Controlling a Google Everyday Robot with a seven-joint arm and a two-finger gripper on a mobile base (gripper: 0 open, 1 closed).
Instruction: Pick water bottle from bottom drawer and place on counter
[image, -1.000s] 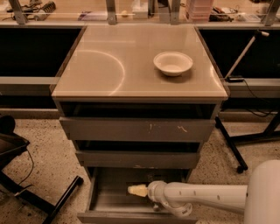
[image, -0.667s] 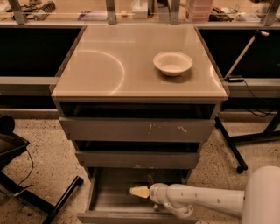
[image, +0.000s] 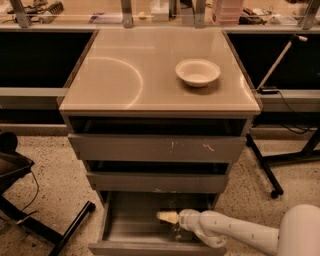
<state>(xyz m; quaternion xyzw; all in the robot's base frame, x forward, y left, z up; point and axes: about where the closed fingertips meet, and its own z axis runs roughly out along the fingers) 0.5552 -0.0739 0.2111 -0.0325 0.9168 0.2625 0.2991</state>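
Note:
The bottom drawer (image: 131, 220) is pulled open below two other grey drawers. My white arm comes in from the lower right, and my gripper (image: 168, 217), with its pale tip, is inside the drawer near its middle. A faint clear upright shape just below the gripper looks like the water bottle (image: 176, 230); I cannot tell whether the gripper touches it. The glossy tan counter (image: 125, 80) on top of the cabinet has a curved arc mark on its left side.
A white bowl (image: 197, 72) sits on the right of the counter. The top drawer (image: 155, 148), with white scratch marks, and the middle drawer stand slightly open. A black stand leg (image: 264, 165) is at the right, black gear (image: 15, 170) at the left, and a cluttered bench (image: 150, 10) behind.
My gripper has shifted slightly to the right inside the bottom drawer. The drawers and the bowl have not moved.

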